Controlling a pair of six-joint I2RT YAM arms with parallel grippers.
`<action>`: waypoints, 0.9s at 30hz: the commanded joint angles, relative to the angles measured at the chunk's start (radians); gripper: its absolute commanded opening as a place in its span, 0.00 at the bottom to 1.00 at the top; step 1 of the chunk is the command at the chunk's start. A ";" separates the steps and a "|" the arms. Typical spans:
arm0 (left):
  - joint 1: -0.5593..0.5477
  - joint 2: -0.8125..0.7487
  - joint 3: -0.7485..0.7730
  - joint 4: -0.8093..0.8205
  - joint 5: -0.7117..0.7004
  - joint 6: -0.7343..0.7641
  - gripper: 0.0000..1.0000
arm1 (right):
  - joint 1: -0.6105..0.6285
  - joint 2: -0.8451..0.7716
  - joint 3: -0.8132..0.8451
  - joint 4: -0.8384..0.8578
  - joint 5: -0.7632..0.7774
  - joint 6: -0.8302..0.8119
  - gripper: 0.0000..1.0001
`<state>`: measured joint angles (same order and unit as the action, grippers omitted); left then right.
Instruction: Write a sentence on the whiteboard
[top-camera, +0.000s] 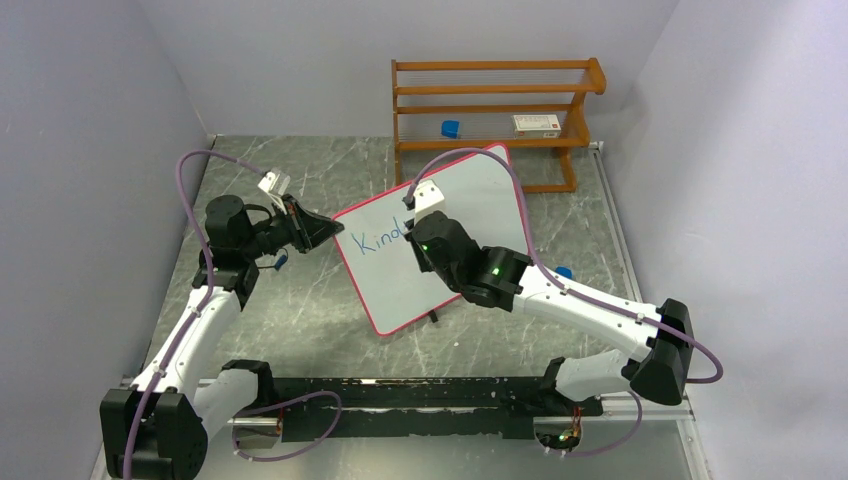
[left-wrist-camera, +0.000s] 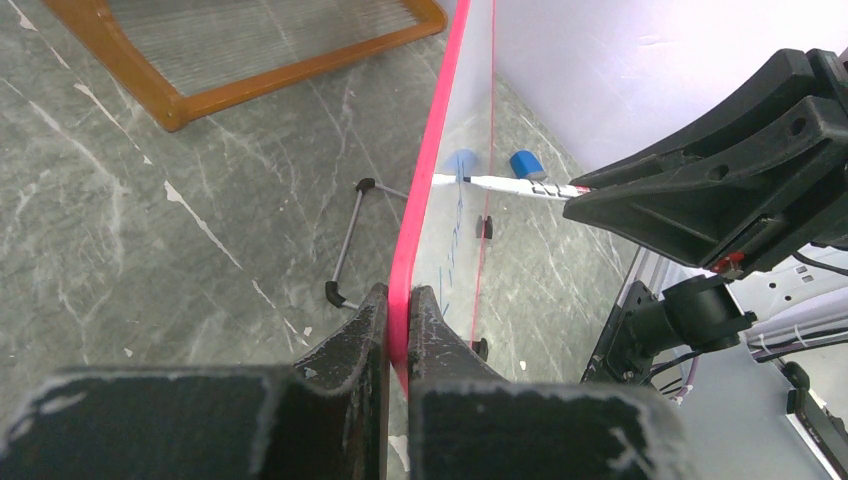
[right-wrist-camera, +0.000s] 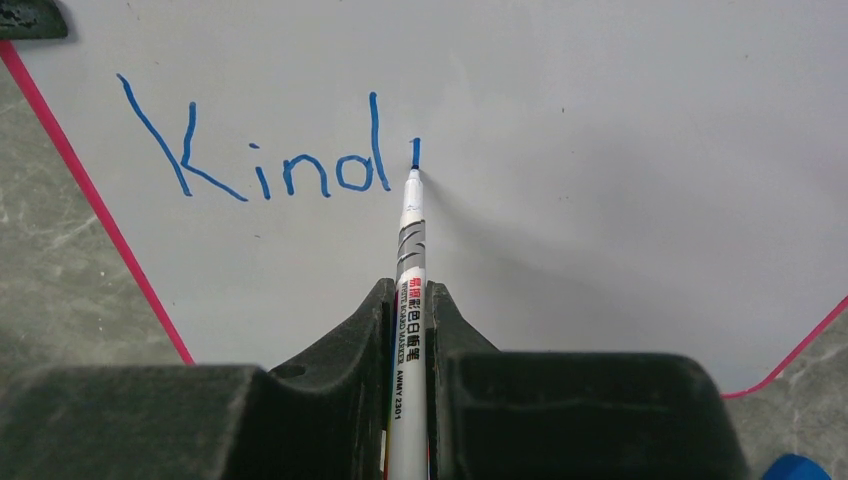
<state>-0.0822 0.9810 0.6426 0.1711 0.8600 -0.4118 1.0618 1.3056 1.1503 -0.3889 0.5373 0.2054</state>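
the board (top-camera: 478, 205) stands tilted mid-table (top-camera: 300, 310), in front of a wooden rack (top-camera: 490, 105). the left gripper (left-wrist-camera: 398, 300) is clamped on its pink left edge. the right gripper (right-wrist-camera: 410, 295) is closed around a marker (right-wrist-camera: 411, 235), whose tip touches the board. the sentence (right-wrist-camera: 270, 165) reads only "kind" plus one short stroke at the tip. from above, the right arm covers the board's middle, the marker and that stroke. edge-on from the left wrist, the lettering is a faint blur. a blue object (right-wrist-camera: 795, 468) is cut off at the right wrist view's corner.
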 joint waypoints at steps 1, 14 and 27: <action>-0.002 0.015 -0.001 -0.047 -0.018 0.051 0.05 | -0.006 -0.005 -0.011 -0.050 -0.016 0.019 0.00; -0.002 0.016 -0.001 -0.048 -0.018 0.051 0.05 | -0.005 -0.009 -0.011 -0.028 -0.022 0.014 0.00; -0.002 0.019 -0.001 -0.047 -0.016 0.051 0.05 | -0.008 -0.001 0.011 0.050 0.024 -0.020 0.00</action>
<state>-0.0822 0.9813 0.6426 0.1711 0.8600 -0.4118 1.0618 1.3041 1.1503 -0.3916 0.5323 0.2020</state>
